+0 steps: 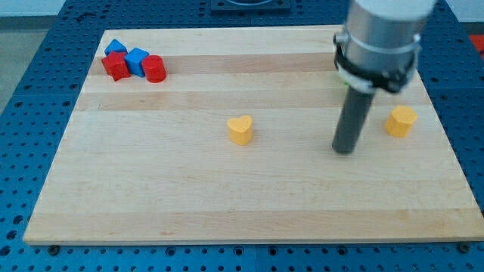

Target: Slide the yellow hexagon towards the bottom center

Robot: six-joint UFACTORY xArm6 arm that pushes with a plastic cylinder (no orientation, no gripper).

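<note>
Yellow hexagon (401,121) is sitting near the board's right edge, just right of my tip (344,150), not touching.

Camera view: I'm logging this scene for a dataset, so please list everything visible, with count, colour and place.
Board: 1, light wood, fills most of the view, on a blue perforated base.
Yellow hexagon: 1, yellow, near the view's right edge of the board, mid-height.
Yellow heart: 1, yellow, near the board's centre.
Blue blocks: 2, blue, top-left corner; one at the cluster's top, one right of it; shapes unclear.
Red blocks: 2, red, same cluster; one at its left, one at its right.
Green object: a sliver, mostly hidden behind the arm.
My tip: 1, dark rod under a grey housing, left of the yellow hexagon, not touching it.
</note>
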